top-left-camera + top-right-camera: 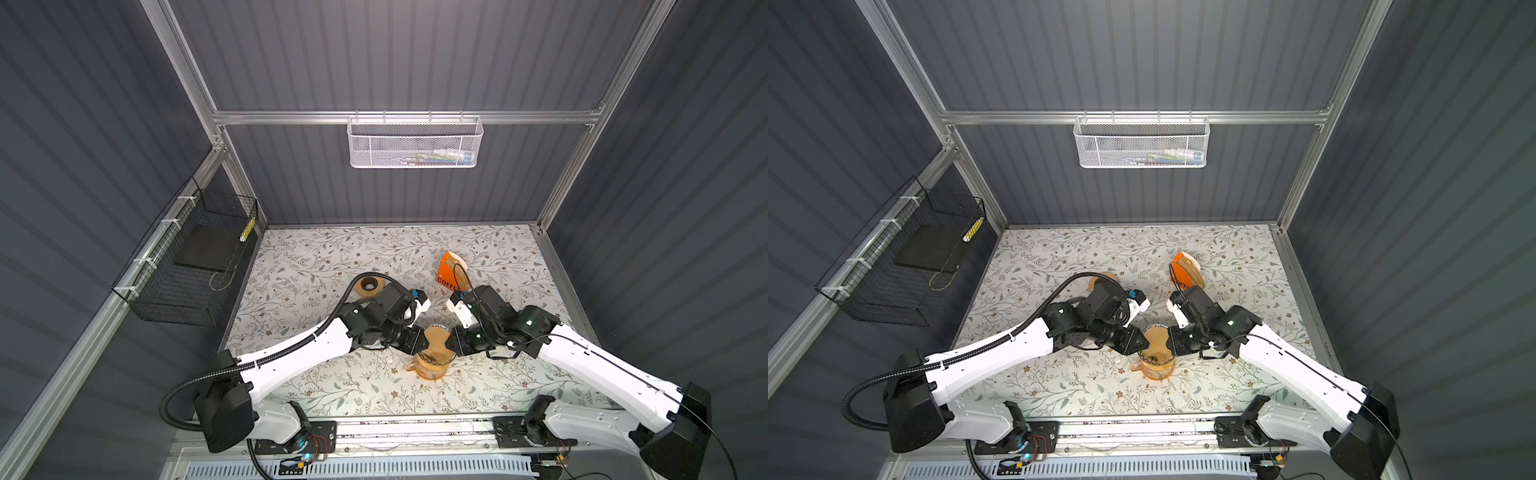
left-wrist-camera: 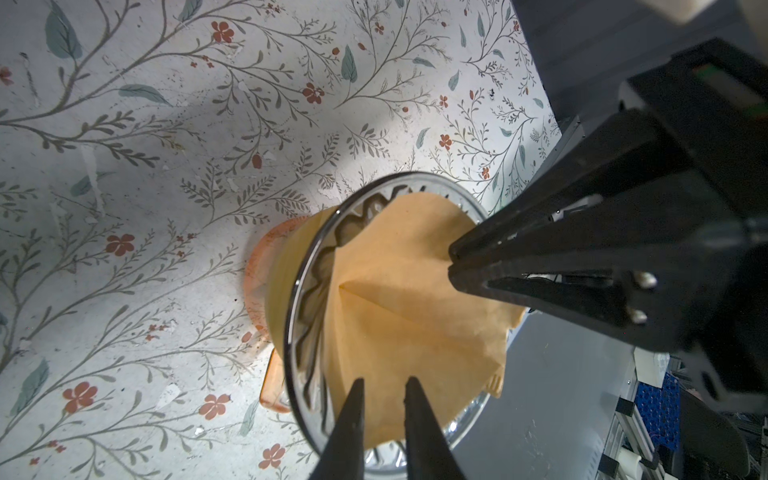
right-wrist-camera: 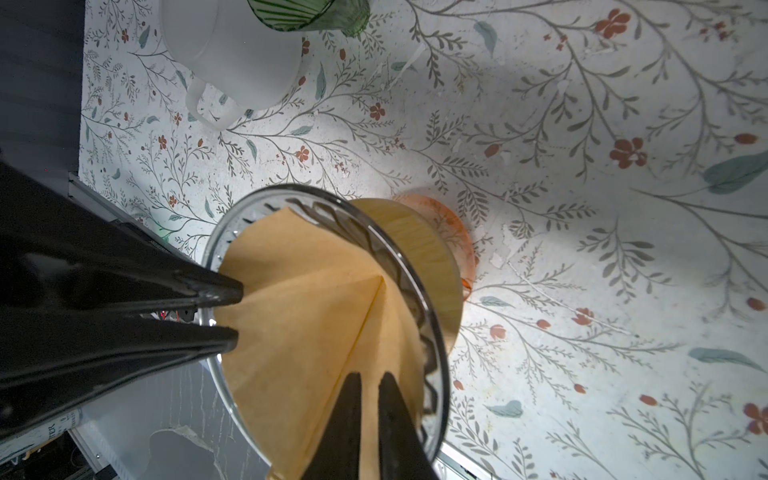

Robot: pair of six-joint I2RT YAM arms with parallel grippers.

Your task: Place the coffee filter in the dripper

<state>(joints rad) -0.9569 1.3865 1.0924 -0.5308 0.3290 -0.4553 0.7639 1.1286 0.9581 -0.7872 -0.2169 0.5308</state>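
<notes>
The left gripper (image 2: 384, 399) has its black jaws drawn to a narrow gap, at the rim of the brown paper cone filter (image 2: 395, 299). The right gripper (image 3: 371, 395), likewise nearly closed, is at the rim on the opposite side. Between them the filter stands opened out, point down inside the clear ribbed glass dripper (image 2: 316, 291), part of its rim reaching past the glass edge. The dripper sits by a pale wooden collar (image 3: 428, 249) on an orange translucent jug (image 1: 428, 368), near the front middle of the floral-patterned table (image 1: 311, 266). Farther back lie an orange cardboard filter box (image 1: 448, 272) and a tan ring (image 1: 369, 286).
</notes>
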